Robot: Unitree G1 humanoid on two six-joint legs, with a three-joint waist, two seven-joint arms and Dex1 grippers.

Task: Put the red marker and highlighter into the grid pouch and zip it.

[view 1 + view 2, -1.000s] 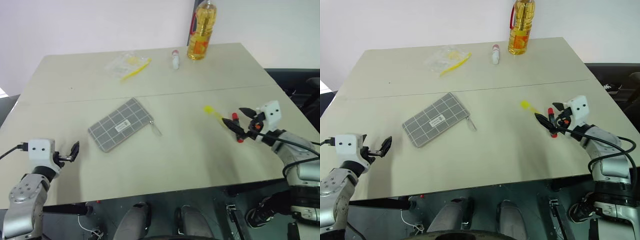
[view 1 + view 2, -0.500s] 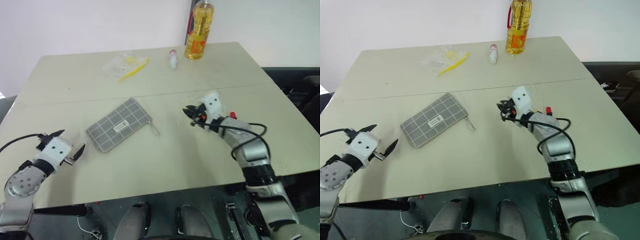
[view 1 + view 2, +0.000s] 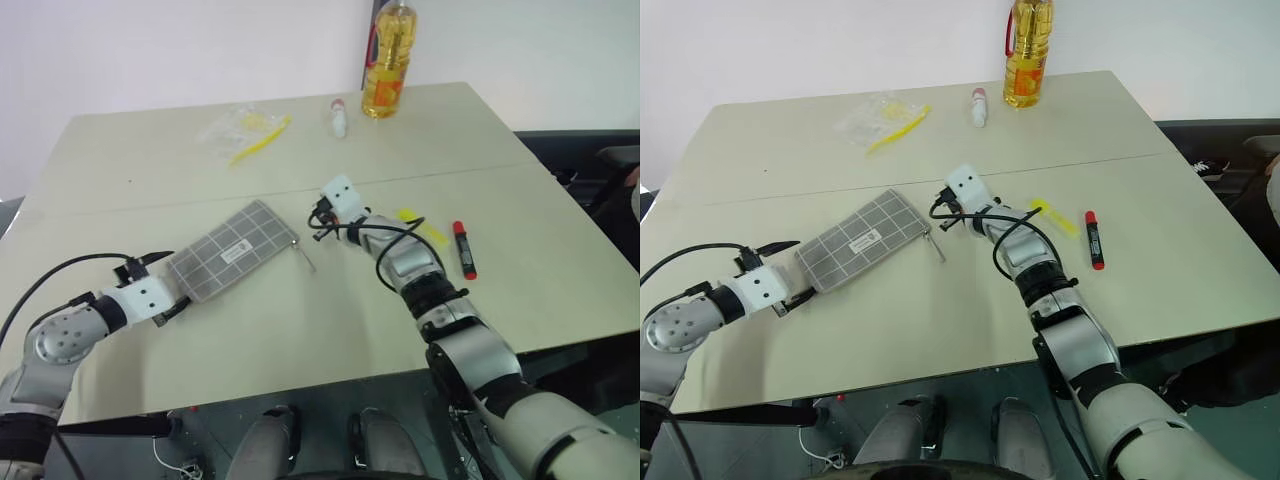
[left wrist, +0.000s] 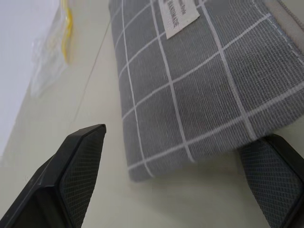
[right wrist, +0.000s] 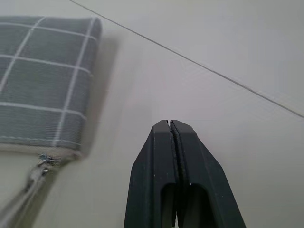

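You have nothing packed yet: the red marker (image 3: 1093, 240) and the highlighter (image 3: 1054, 217) both lie loose on the table (image 3: 1160, 150), right of centre, the highlighter just left of the marker and partly behind your right forearm, and the grid pouch (image 3: 856, 241) lies flat left of centre, looking zipped shut with its metal pull (image 3: 937, 246) trailing off its right end toward the near edge. So, by the look of it, every step remains: open the zip, load both pens, close it. Your right gripper (image 3: 938, 207) is pinched fully shut with nothing between its fingers, hovering just right of the pouch's right end; in the right wrist view the zipper pull (image 5: 28, 183) sits off to one side of the closed tips, near but not touching. Your left gripper (image 3: 160, 285) stands wide open and empty at the pouch's near-left end; in the left wrist view that end of the pouch (image 4: 199, 95) lies between the two spread fingers (image 4: 71, 171), whether touching you cannot tell, and not clamped. Both pens lie well apart from either gripper.
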